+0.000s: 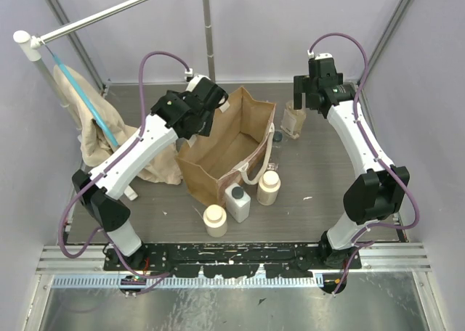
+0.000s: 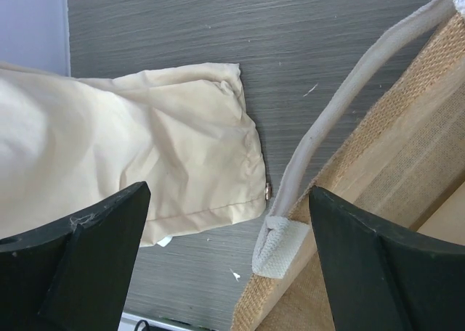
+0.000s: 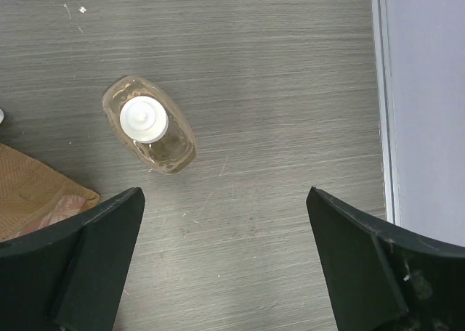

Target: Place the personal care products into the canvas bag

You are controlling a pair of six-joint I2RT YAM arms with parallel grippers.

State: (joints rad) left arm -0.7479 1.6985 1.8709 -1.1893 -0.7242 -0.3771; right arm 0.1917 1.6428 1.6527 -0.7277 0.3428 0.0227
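Note:
The canvas bag (image 1: 256, 124) stands open in the middle of the table. My left gripper (image 1: 195, 122) is open and empty above its left rim. In the left wrist view the gripper (image 2: 229, 193) hangs over the cream handle (image 2: 341, 106) and the bag's edge (image 2: 407, 149). My right gripper (image 1: 311, 99) is open and empty above the beige white-capped bottle (image 1: 293, 119). In the right wrist view this bottle (image 3: 149, 124) stands up and left of the gripper (image 3: 225, 193). A slim clear bottle (image 1: 277, 139) stands by the bag. Two cream round bottles (image 1: 215, 220) (image 1: 268, 187) and a white square one (image 1: 237, 202) stand in front of it.
A beige cloth (image 1: 98, 131) with a blue strap hangs from a white rod (image 1: 109, 11) at the left and also shows in the left wrist view (image 2: 123, 149). The enclosure wall (image 3: 429, 91) is close on the right. A corner of the bag (image 3: 36, 193) shows in the right wrist view.

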